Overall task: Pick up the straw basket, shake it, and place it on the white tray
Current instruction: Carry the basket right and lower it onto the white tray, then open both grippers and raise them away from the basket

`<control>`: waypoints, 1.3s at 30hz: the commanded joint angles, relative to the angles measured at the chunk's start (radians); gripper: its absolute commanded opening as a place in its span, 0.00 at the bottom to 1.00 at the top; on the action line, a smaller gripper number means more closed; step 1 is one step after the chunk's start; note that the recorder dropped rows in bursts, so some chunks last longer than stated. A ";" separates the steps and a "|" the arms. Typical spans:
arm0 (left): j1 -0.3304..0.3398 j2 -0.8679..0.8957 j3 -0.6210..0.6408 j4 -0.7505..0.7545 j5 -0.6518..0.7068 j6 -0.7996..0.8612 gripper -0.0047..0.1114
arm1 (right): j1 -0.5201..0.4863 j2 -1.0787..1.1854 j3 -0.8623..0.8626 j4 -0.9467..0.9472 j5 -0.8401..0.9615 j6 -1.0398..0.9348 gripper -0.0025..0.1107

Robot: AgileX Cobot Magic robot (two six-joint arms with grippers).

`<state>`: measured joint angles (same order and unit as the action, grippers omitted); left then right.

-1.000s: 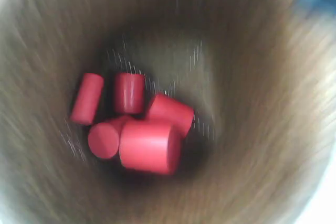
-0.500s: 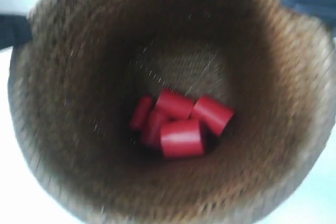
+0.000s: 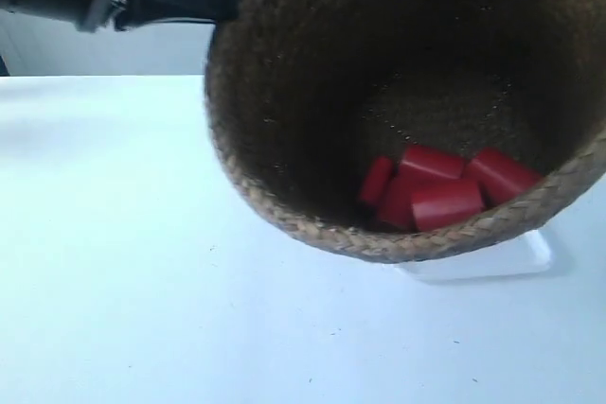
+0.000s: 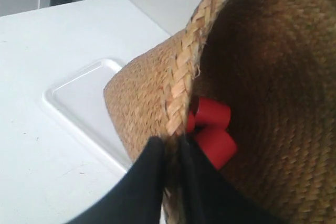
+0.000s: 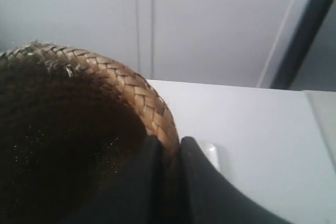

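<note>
Dropping away from the camera toward white tray [image 4: 79, 95]: straw basket [image 3: 284, 130], shaking apparently ending. Clamping its rim: left gripper [image 4: 172, 150], right gripper [image 5: 169, 150].

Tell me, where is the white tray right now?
The white tray lies flat on the table; in the exterior view its edge shows at the right, just below the straw basket.

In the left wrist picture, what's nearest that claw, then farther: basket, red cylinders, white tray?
1. The straw basket, rim pinched in the left gripper.
2. The red cylinders, just inside the rim.
3. The white tray, on the table outside.
</note>
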<state>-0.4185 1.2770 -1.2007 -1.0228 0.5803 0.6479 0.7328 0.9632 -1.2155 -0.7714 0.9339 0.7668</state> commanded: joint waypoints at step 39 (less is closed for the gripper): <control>-0.103 0.596 -0.543 0.292 -0.053 -0.177 0.35 | -0.762 0.510 -0.018 0.313 -0.385 -0.291 0.35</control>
<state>-0.5228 1.8781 -1.7272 -0.7149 0.5084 0.4722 -0.0252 1.4693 -1.2256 -0.4756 0.5701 0.5038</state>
